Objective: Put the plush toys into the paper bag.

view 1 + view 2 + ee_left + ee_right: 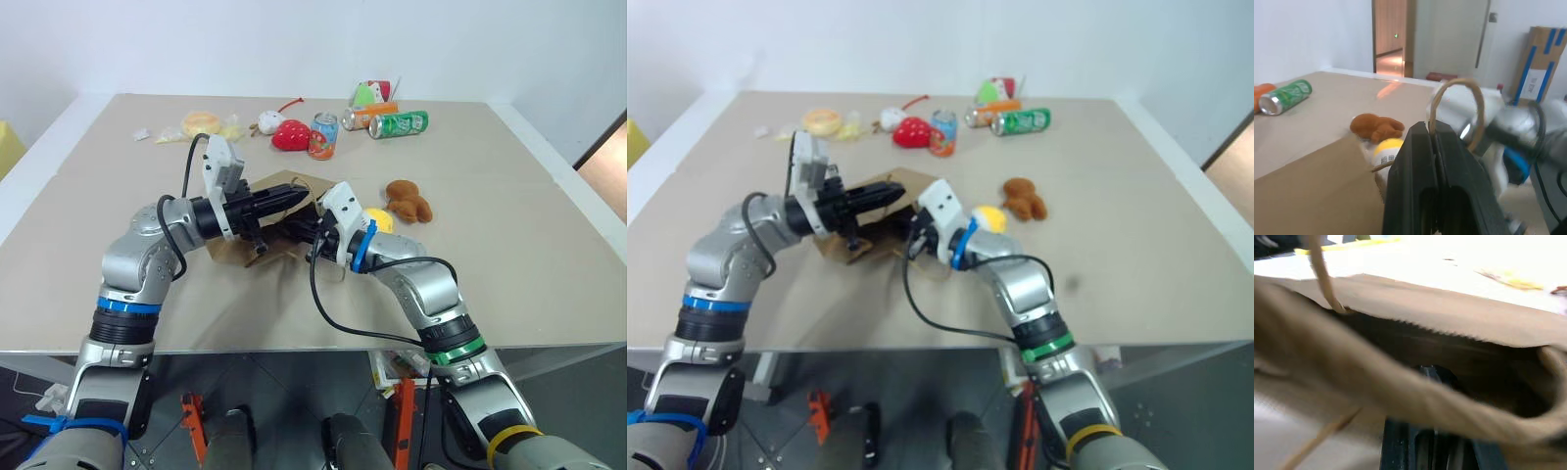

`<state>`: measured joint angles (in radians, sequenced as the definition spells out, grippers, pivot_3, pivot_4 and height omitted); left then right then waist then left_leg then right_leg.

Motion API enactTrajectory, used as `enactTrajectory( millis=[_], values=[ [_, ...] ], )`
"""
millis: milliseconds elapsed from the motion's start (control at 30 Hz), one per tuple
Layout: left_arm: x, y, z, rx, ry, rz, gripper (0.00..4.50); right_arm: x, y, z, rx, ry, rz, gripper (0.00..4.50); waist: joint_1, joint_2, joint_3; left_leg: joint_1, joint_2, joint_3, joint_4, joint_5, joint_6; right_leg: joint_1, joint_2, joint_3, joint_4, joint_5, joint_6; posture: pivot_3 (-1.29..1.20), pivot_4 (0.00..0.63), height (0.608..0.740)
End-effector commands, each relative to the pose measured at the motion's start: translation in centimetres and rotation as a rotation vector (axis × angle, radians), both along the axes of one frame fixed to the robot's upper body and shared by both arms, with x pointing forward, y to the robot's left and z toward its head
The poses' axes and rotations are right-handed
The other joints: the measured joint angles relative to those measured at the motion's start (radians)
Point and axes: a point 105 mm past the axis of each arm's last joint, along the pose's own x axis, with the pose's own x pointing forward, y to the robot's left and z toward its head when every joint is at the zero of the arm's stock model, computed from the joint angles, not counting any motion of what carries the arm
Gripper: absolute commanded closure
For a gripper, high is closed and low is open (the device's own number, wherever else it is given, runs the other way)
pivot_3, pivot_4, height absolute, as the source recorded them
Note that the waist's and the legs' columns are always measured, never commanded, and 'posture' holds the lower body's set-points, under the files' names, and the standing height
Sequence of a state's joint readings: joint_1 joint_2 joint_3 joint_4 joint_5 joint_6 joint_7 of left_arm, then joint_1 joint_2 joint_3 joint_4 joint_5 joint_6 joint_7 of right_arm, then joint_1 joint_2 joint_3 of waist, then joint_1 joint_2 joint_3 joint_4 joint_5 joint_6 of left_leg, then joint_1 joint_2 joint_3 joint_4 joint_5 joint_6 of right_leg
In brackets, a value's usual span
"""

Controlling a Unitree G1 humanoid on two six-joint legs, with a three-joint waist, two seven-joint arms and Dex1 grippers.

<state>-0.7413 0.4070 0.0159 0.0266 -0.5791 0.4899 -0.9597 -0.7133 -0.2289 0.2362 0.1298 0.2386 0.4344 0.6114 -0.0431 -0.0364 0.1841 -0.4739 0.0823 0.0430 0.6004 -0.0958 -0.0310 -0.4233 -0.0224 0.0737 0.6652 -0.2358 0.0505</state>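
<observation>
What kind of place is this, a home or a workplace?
Probably a lab or test room, not a home. A plain beige table stands by bare white walls, with toys, cans and a paper bag laid out as props. The left wrist view shows a taped cardboard box and a door.

We see a broad beige rectangular table (509,245) with pale edges, set against a plain white wall (294,39). Beneath its near edge lies a grey tiled floor (284,382). Across the room stand a wooden door (1388,34) and a tall brown cardboard box with blue tape (1540,58), leaning on the white wall.
</observation>
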Motion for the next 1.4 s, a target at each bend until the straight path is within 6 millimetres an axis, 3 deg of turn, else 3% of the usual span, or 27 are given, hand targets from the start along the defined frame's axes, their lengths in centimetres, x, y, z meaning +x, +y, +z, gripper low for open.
enactTrajectory(
  millis=[33,233,433,533,700,867,1067,1267,1400],
  values=[
    [0.8,0.3,2.9,-0.113,-0.008,0.064,4.5,0.5,0.6,0.8,-0.041,-0.075,-0.028,4.47,0.0,0.0,0.0,0.0,0.0,0.0,0.0,0.0,0.0,0.0,0.0,0.0,0.0,0.0,0.0,0.0,0.15,0.74],
    [1.9,0.7,4.4,-0.244,0.075,0.127,4.5,2.2,-0.4,-1.5,-0.163,-0.043,-0.139,4.47,-0.002,0.0,0.0,0.0,0.0,-0.001,0.0,0.0,0.0,0.0,0.001,-0.001,0.0,0.0,0.001,0.0,0.15,0.74],
    [2.0,0.8,4.7,-0.258,0.075,0.145,4.5,1.9,-0.7,-5.0,-0.285,0.098,-0.135,4.47,-0.002,0.0,0.0,0.0,0.0,-0.001,-0.001,0.0,0.0,0.0,0.001,-0.001,0.0,0.0,0.001,0.0,0.15,0.74],
    [0.6,0.3,5.3,-0.234,-0.038,0.105,4.5,1.8,-1.2,-6.5,-0.32,0.203,-0.151,4.47,-0.002,0.0,0.0,0.0,0.0,-0.001,-0.001,0.0,0.0,0.0,0.001,-0.001,0.0,0.0,0.0,0.0,0.15,0.74],
    [-3.8,-1.8,5.8,-0.149,-0.307,-0.06,4.5,1.6,-1.3,-6.8,-0.306,0.261,-0.159,4.47,-0.002,0.0,-0.001,0.001,0.0,-0.001,-0.001,0.0,-0.001,0.001,0.0,-0.001,0.0,0.001,-0.002,0.0,0.15,0.74],
    [-5.0,-2.3,5.5,-0.121,-0.401,-0.091,4.5,1.9,-1.4,-6.6,-0.293,0.265,-0.174,4.47,-0.002,0.0,-0.001,0.001,0.0,-0.001,-0.001,0.0,-0.001,0.001,0.0,-0.001,0.0,0.0,-0.005,0.0,0.15,0.74],
    [-3.6,-1.3,5.0,-0.15,-0.33,-0.038,4.5,2.1,-1.5,-5.7,-0.245,0.26,-0.176,4.47,-0.002,0.0,-0.001,0.001,0.0,-0.001,0.0,0.0,0.0,0.001,0.0,-0.001,0.0,0.0,-0.004,0.0,0.15,0.74],
    [-2.1,-0.3,3.8,-0.153,-0.261,0.024,4.5,0.7,-0.8,-1.4,-0.062,0.218,-0.032,4.47,-0.002,0.0,-0.001,0.001,0.0,-0.001,0.0,0.0,0.0,0.0,0.0,-0.001,0.0,0.0,-0.002,0.0,0.15,0.74],
    [-1.9,0.2,2.3,-0.114,-0.239,0.033,4.5,-0.3,-1.9,2.1,0.061,0.178,0.036,4.47,-0.002,0.001,-0.001,0.0,0.0,-0.001,-0.001,0.0,0.0,-0.001,0.0,-0.001,0.0,0.0,0.0,0.0,0.15,0.74]
  ],
)
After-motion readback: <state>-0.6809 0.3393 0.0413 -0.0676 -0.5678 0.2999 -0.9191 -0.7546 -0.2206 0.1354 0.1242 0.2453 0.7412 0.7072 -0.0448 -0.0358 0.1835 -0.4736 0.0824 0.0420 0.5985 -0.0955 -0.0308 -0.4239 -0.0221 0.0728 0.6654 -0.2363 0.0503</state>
